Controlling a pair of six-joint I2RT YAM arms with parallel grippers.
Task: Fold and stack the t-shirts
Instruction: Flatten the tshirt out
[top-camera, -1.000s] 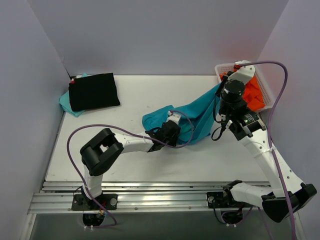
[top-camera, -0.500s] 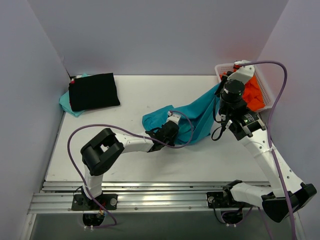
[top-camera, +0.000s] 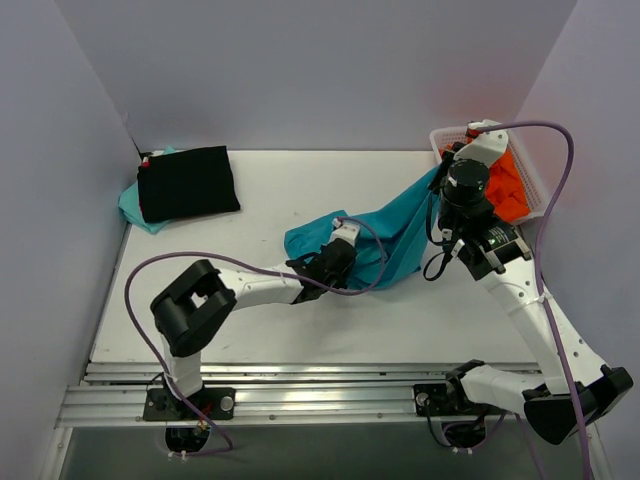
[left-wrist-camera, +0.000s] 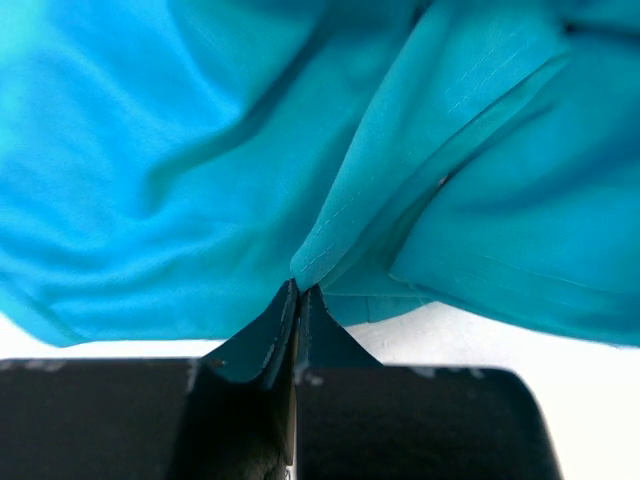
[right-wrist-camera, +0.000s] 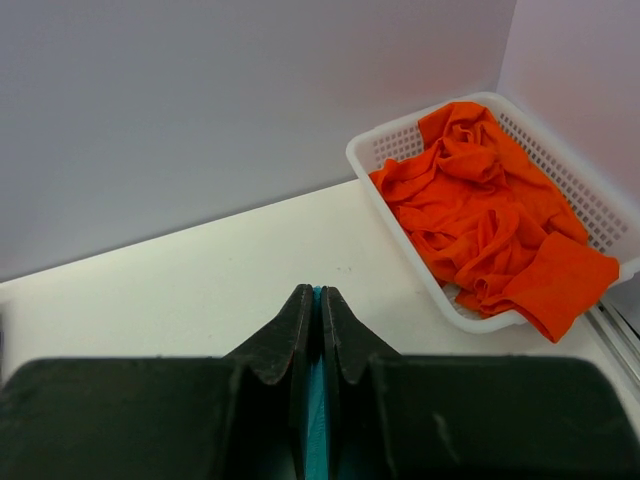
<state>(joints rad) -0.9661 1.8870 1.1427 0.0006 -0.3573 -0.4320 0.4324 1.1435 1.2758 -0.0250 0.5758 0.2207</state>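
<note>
Pinching the teal t-shirt (top-camera: 400, 235), both closed end effectors, left (left-wrist-camera: 298, 290) and right (right-wrist-camera: 317, 292), hide their grips.

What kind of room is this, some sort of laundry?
More likely a robot test bench than a laundry: a white table boxed in by plain walls, two arms bolted to a rail, a white mesh basket of orange shirts, and one teal shirt held up between both arms.
</note>
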